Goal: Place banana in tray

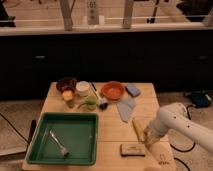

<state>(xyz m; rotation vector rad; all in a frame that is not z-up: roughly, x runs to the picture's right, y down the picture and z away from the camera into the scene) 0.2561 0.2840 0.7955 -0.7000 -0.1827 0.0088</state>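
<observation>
One camera looks down from the front onto a wooden bench [111, 134] standing before a dark cabinet wall. The banana [137, 128] lies on the right half of the bench, pale and slightly curved, running from the back left toward the front right. The robot's white arm [175, 122] reaches in from the right, and the hand [148, 136] sits at the banana's near end, touching it or just beside it. Whether the hand is spread, pressed together or already pinching the fruit cannot be told from here.

The tray [62, 116] occupies the front left of the bench, well apart from the banana, with only a fork [59, 144] lying in it. A flat dark block [131, 149] rests just in front of the hand, and a light blue cloth [125, 107] lies just behind the banana. Farther back stand an orange bowl [112, 91], a blue sponge [132, 90], a white cup [82, 88] and a dark bowl [66, 83].

The step in hand looks like the grasp. To do it well, the robot should probably close across the banana's narrow width rather than along its length, and nearer its middle than its tip, so that it does not swing when raised. It should lift straight up to clear the dark block, carry the fruit left above the tray's rim, and release low over bare floor beside the fork.
</observation>
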